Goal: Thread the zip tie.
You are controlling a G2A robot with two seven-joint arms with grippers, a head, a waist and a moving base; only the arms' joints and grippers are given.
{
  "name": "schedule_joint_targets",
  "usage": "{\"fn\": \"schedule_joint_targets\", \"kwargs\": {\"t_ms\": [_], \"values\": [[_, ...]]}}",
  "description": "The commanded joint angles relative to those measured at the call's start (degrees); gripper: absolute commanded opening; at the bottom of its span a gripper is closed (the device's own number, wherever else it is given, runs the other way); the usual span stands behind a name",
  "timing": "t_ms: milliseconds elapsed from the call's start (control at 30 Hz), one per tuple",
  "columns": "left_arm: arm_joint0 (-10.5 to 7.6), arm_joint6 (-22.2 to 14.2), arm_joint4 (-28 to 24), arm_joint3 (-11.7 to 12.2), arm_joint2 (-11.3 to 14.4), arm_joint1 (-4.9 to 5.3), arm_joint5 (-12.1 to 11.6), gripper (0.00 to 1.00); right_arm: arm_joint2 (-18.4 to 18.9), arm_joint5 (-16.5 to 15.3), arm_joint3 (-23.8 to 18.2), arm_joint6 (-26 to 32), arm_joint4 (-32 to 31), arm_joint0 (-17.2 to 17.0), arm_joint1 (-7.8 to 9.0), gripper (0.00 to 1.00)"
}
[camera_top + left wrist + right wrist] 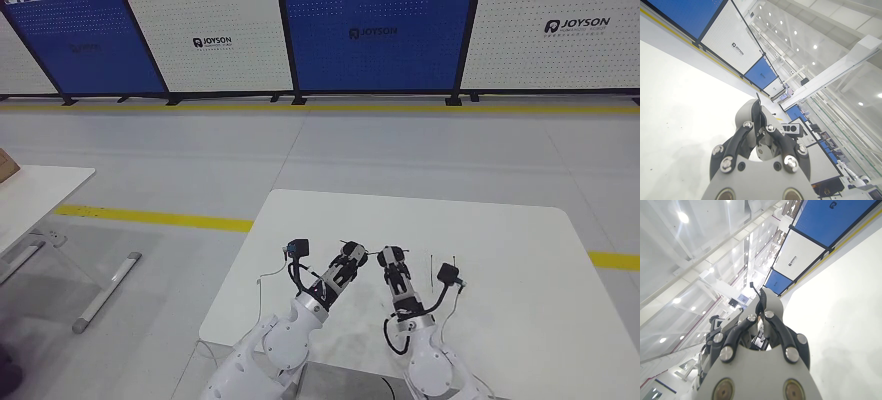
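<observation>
The left gripper and the right gripper each pinch a thin black plastic zip tie over a flat white table.

Top view: in the lower middle of the frame the two grippers sit side by side above the near part of the table, close together but not touching. The tie shows here as a thin dark strand between their fingertips. Blue and white wall panels run along the top edge, and a yellow floor line crosses the left side. Left wrist view: the left gripper's fingers are pressed together on the tie, and a thin black bit of it pokes out past the fingertips. Right wrist view: the right gripper's fingers are squeezed tight on the tie. Its small square head sticks out beyond the fingertips on a short, bent bit of strap.
</observation>
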Motion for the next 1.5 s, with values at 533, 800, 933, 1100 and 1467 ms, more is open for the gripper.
{"fn": "schedule_joint_targets", "kwargs": {"t_ms": [533,800,933,1100,1467], "values": [[-0.34,-0.8,-0.5,-0.3,0.4,-0.02,0.4,0.0,1.4,1.4,-1.4,0.5,-1.6,-1.1,-0.31,0.0],[-0.4,-1.0,-0.6,-0.5,0.4,0.0,0.8,0.0,1.7,1.7,-1.8,0.5,-2.2,-1.4,-0.52,0.0],[-0.5,-1.0,-0.8,-0.4,0.4,-0.01,0.9,0.0,1.9,1.7,-2.1,0.6,-2.3,-1.7,-0.59,0.07],[-0.7,-1.1,-0.8,-0.3,0.5,-0.01,0.9,0.0,2.3,1.6,-2.3,0.5,-2.5,-2.0,-0.66,0.2],[-0.95,-0.6,-0.9,0.3,0.7,-0.07,1.0,0.0,3.0,0.9,-2.5,-0.1,-3.7,-2.9,-0.76,0.24]]}}
